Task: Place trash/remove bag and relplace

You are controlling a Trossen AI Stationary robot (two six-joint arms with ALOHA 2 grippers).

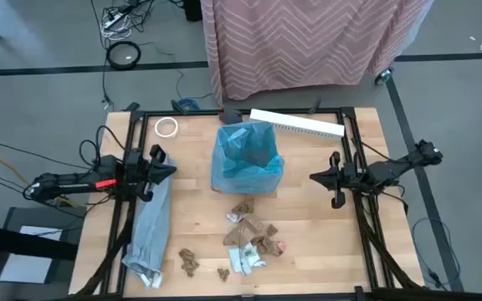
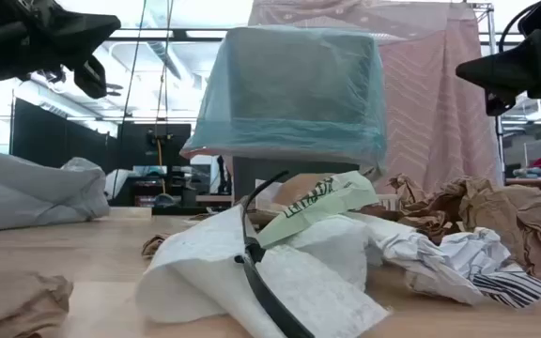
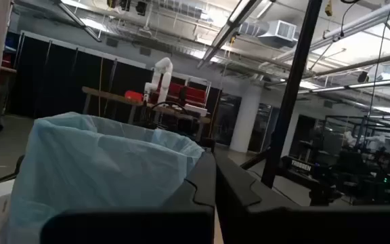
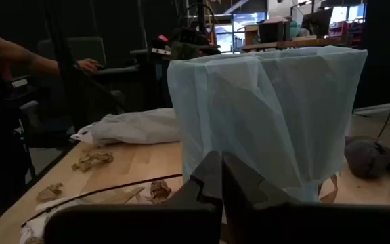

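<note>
Brown and white trash (image 1: 249, 238) scattered by the tabletop's (image 1: 316, 226) near edge. Blue bag (image 1: 246, 159) lines the bin mid-tabletop, toward the far edge. Left tool (image 1: 164, 163) and right tool (image 1: 323, 177) flank it, both pressed together, empty.

Robotics lab: exposed ducts (image 3: 276, 30), white robot arm (image 3: 160, 74) behind.

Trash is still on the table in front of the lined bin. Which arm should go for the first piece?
Probably right. The trash lies nearer the right claw, with bare table between. The left claw hangs over the grey bag, farther from most of the pile.
</note>
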